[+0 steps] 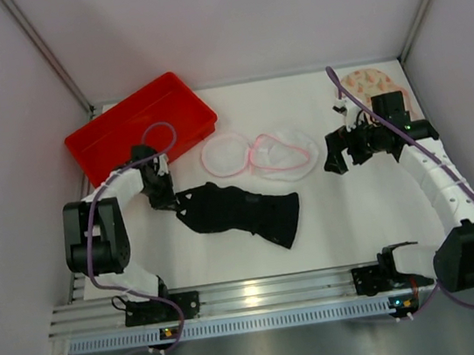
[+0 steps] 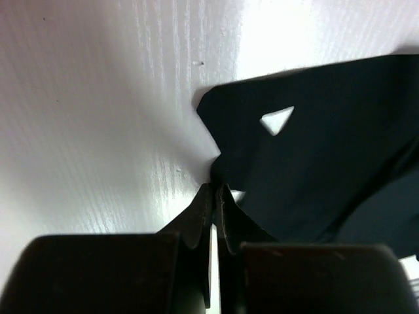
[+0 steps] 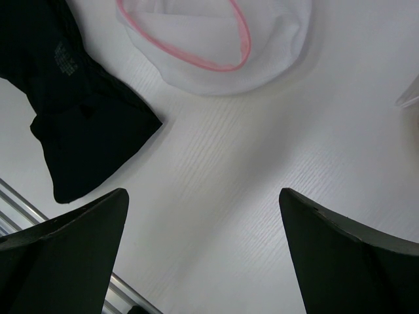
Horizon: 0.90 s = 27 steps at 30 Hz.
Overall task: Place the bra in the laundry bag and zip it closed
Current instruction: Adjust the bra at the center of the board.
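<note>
The bra lies crumpled on the white table, a little left of centre and stretched from upper left to lower right. It is plain black, and 2 small gaps in its folds show in the left wrist view. Its lower right end points toward the near edge.

Just beyond it, toward the back wall, the laundry bag lies flat. It is a round pouch of white mesh with pink edging, and its round pink-edged flap is folded out to the left beside it. Bag and bra lie near each other but do not touch.

The left arm rises from its base, bends back at the elbow and reaches forward and inward, its wrist tipped down at the bra's upper left end. The left gripper is drawn nearly together, with only 1 thin bright slit between its 2 fingers. Its tips nip the edge of the black fabric right at the tabletop.

The right arm sweeps up along the right side and bends inward, its wrist pointing toward the bag. The right gripper hangs above bare table, its 2 jaws spread wide and holding nothing. From its camera the bag sits ahead and the bra's lower end to the left.

A red tray rests at the back left, behind the left wrist. A peach patterned fabric piece lies at the back right, partly hidden by the right wrist.
</note>
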Motion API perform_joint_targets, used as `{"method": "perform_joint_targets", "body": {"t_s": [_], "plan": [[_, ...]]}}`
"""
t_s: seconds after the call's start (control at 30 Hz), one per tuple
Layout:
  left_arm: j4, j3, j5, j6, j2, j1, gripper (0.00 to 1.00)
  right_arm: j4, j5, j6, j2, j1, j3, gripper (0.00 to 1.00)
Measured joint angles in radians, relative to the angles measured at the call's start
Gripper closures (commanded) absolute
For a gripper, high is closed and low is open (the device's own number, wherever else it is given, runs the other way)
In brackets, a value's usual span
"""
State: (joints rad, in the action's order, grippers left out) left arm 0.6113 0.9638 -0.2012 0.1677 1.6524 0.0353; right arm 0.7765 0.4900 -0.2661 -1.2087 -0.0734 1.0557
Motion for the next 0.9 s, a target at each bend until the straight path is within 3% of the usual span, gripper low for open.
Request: {"method": "perform_joint_targets", "body": {"t_s": [0.27,0.43,0.67,0.87,0.9], "plan": [[0.002,0.015,-0.056,-0.015,-0.217,0.037,1.00,0.000,0.001,0.000,0.004,0.000,0.000,0.01],[-0.015,0.059,-0.072,-0.011,-0.303,0.221,1.00,0.000,0.002,0.000,0.004,0.000,0.000,0.01],[-0.032,0.066,-0.095,0.013,-0.212,0.503,1.00,0.003,0.002,0.001,0.004,0.000,0.000,0.00],[-0.060,0.080,-0.097,0.014,-0.100,0.610,1.00,0.019,0.002,0.001,0.014,0.000,-0.001,0.01],[-0.066,0.092,-0.098,0.014,-0.083,0.621,0.96,0.021,0.002,0.001,0.016,0.000,-0.001,0.00]]}}
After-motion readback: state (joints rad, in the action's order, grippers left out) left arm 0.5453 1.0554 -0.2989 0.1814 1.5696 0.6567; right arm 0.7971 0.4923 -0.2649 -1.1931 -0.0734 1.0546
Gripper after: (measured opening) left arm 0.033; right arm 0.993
